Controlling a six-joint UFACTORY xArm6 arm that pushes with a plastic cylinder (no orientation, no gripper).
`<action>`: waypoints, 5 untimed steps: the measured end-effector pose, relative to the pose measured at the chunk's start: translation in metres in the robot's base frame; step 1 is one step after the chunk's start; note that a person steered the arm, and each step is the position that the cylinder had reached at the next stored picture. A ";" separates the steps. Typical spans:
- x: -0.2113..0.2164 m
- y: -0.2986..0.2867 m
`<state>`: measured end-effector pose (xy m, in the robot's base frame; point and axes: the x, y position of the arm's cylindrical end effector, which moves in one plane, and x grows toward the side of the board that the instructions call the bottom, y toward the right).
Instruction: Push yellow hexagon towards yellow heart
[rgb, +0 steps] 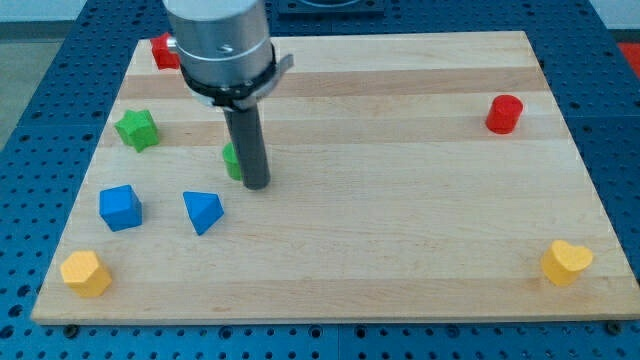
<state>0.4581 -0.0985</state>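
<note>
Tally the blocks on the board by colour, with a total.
Red: 2, a block at the view's top left and a cylinder at the right.
Green: 2, a star and a block partly hidden behind my tip.
Blue: 2, a cube and a triangle.
Yellow: 2, a hexagon and a heart.
Total: 8.

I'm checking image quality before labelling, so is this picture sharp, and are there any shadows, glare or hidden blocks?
Camera view: evenly lit and sharp, with no glare on the wooden board; blocks such as the yellow heart cast only faint shadows; my tip partly hides a green block.
</note>
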 end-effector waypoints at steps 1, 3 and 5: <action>-0.005 -0.003; 0.066 0.028; 0.119 0.005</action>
<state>0.5768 -0.0935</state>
